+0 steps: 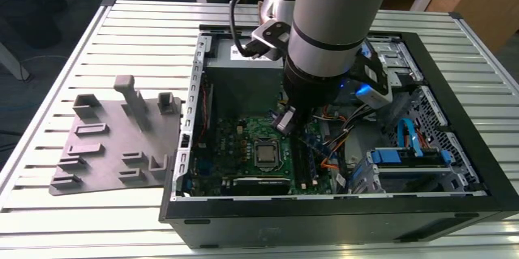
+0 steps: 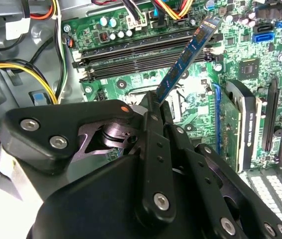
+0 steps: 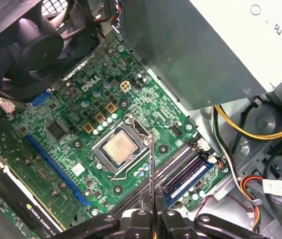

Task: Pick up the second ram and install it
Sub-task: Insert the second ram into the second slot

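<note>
Tool [image 2: 154,102] is shut on the second ram [image 2: 186,57], pinching its flat faces at one short end. The rest of the strip sticks out free, hanging tilted above the memory slots [image 2: 136,55], not seated. In the first wrist view it's edge-on, just beside the slots. My read: light, stiff, but thin and brittle. Grip bare board near the end, off the chips and contact edge. Side load over the slots could twist or crack it.
</note>
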Controlling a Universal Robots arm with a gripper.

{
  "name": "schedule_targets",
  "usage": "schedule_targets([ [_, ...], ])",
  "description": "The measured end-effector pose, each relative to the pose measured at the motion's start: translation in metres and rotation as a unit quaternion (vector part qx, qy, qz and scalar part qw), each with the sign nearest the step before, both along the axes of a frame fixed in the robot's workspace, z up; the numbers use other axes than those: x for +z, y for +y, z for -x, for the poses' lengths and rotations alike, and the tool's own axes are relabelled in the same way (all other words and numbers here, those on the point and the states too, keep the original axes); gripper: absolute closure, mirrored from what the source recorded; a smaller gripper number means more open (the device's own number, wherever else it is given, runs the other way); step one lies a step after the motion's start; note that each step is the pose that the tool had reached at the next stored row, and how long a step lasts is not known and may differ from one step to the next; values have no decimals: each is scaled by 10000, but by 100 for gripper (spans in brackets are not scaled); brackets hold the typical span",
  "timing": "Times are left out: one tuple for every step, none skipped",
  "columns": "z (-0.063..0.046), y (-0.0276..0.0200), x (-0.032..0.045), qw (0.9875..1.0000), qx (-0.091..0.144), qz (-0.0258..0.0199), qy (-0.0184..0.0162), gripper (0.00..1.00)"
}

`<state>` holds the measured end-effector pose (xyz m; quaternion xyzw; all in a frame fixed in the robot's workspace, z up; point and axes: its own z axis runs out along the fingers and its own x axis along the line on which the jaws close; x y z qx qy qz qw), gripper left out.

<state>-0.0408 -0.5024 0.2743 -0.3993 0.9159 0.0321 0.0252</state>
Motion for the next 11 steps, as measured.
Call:
schedule_targets([
  [0, 0, 0, 10000, -33, 0, 0, 89],
  [0, 0, 0, 10000, -63, 0, 0, 89],
  [0, 0, 0, 10000, -92, 0, 0, 89],
  [0, 0, 0, 9999, -122, 0, 0, 89],
  [0, 0, 0, 9999, -150, 0, 0, 89],
  [0, 0, -1, 9998, -179, 0, 0, 89],
  [0, 0, -1, 9998, -208, 0, 0, 89],
  [0, 0, -1, 9997, -237, 0, 0, 89],
  [0, 0, -1, 9996, -265, 0, 0, 89],
  [0, 0, -1, 9996, -294, 0, 0, 89],
  [0, 0, -1, 9995, -322, 0, 0, 89],
])
